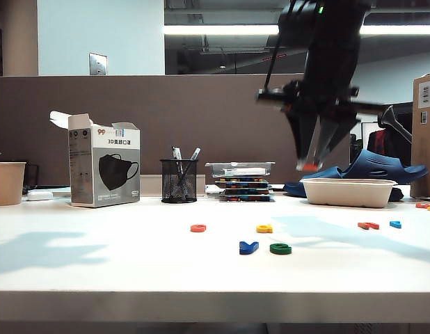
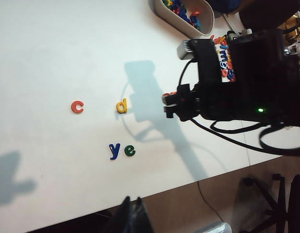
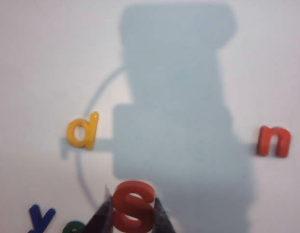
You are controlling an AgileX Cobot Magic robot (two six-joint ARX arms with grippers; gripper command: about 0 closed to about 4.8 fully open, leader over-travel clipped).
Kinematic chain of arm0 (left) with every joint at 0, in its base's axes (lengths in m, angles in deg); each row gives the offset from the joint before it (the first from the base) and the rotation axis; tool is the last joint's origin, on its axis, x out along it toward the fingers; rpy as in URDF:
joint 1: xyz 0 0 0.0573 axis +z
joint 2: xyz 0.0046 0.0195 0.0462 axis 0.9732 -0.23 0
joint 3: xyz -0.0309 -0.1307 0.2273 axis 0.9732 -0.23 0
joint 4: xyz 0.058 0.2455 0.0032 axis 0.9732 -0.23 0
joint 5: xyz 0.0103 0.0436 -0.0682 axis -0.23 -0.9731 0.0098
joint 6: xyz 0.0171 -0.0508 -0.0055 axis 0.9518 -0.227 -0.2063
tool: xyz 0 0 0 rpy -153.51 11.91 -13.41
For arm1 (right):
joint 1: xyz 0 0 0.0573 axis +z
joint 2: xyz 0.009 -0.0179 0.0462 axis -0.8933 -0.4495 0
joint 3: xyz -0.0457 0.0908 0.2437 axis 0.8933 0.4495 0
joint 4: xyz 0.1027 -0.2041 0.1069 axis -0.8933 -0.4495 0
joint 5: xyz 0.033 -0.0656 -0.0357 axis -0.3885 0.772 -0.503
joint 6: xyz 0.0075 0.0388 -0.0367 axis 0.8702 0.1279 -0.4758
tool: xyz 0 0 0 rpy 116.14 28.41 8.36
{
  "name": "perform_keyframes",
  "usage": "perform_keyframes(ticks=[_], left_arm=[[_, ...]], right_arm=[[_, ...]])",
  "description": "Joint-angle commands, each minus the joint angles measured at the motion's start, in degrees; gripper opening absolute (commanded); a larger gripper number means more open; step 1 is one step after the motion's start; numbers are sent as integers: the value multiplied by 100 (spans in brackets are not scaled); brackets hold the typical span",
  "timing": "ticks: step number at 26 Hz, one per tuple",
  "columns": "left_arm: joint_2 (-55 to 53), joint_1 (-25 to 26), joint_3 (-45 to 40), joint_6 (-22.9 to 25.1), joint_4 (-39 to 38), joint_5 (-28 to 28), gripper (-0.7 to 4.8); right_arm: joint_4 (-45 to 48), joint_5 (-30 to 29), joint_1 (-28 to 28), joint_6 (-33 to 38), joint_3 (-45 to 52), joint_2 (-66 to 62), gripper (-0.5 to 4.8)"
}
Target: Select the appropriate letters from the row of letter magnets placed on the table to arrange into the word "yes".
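- Counter: white, smooth; brown partition behind.
- Left gripper: high above the counter; closed, empty.
- Blue "y" beside green "e", below and left of right gripper.
- Right gripper: aloft, clamping red "s".

The exterior view sits low at the front edge of the wide white table, looking level across it. The left wrist view looks down from high and well off; the right wrist view looks straight down from close. All three share the flat yellow plastic "d".
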State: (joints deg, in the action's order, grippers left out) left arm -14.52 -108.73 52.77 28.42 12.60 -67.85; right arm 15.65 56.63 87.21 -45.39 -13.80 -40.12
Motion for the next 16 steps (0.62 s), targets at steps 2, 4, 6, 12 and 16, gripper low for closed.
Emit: perform_keyframes(ticks=[2,4,6,12,16], left_arm=[[22,-9,15,22,76,-11,-5],[22,-9,15,22,76,-11,-5],[22,-9,15,22,76,-13,-5],[22,-9,15,22,76,-11,-5],[22,-9,15,22,74,-11,-5]], right_arm=[[-267,31,9,90,-11,372,76],[-337,44,9,216,46,514,75],[-321,44,9,291,173,647,76],[-212,44,17,431,839,1040,76],[166,24,111,553,1453,1248,76]])
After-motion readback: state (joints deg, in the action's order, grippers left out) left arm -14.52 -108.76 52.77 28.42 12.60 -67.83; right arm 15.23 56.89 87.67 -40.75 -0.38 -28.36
